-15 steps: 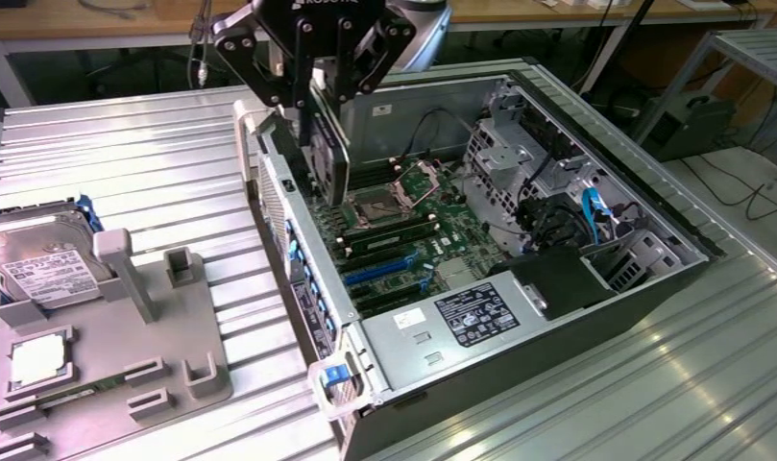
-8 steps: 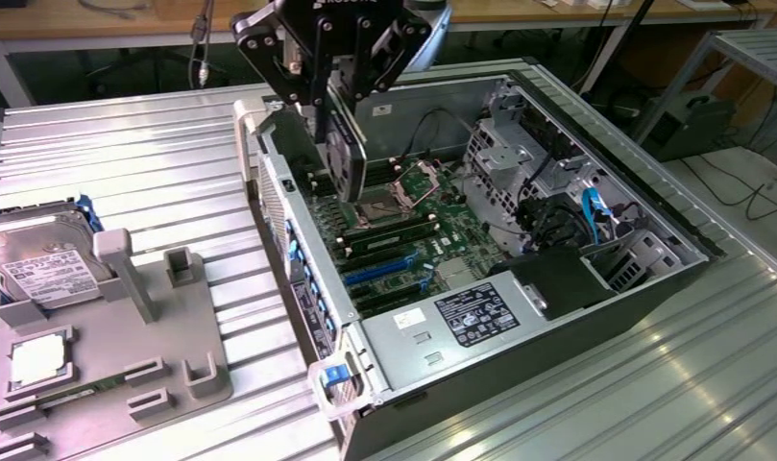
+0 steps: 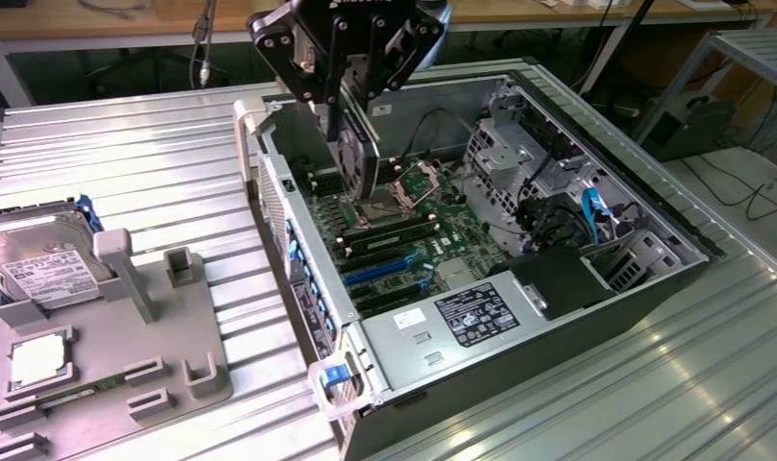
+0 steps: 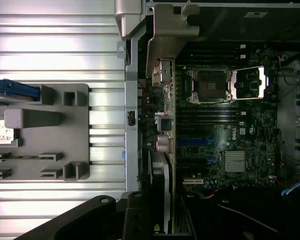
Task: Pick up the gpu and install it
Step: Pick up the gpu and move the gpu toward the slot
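Gripping the gpu on edge, my gripper clamped on it, poised above the motherboard in the open case. Pickup done; card looks not yet seated.

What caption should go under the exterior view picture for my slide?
Robot gripper holds the gpu on edge over the motherboard inside the open computer case.

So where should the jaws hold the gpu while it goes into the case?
Grip the gpu by its upper edge, from above, as the gripper does now: the thin card hangs upright, so the jaws pinch its flat faces and leave the lower edge free over the motherboard.
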{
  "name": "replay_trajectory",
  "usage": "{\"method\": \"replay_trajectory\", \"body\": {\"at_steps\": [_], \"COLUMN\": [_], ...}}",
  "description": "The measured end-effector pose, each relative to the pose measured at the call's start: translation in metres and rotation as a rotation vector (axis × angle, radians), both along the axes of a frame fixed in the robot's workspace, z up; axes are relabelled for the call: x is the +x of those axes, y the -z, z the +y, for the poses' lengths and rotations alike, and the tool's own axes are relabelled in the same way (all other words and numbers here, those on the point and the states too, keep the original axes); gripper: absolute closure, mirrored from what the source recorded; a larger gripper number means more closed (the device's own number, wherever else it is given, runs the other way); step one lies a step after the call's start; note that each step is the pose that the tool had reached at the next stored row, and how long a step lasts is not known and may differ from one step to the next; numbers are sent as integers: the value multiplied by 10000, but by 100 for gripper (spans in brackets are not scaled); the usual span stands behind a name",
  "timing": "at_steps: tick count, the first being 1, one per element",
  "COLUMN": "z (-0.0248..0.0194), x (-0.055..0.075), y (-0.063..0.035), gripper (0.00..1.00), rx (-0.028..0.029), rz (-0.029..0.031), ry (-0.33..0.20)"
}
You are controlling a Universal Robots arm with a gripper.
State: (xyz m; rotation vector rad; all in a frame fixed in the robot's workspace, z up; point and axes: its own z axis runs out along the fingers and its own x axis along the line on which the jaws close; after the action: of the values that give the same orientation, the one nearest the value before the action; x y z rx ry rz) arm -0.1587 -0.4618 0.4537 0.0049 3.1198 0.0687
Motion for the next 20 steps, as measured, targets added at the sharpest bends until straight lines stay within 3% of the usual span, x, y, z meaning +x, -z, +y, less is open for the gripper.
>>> {"method": "replay_trajectory", "body": {"at_steps": [20], "z": [0], "x": [268], "y": [0], "gripper": [72], "rx": [0], "rz": [0], "ry": [-42]}}
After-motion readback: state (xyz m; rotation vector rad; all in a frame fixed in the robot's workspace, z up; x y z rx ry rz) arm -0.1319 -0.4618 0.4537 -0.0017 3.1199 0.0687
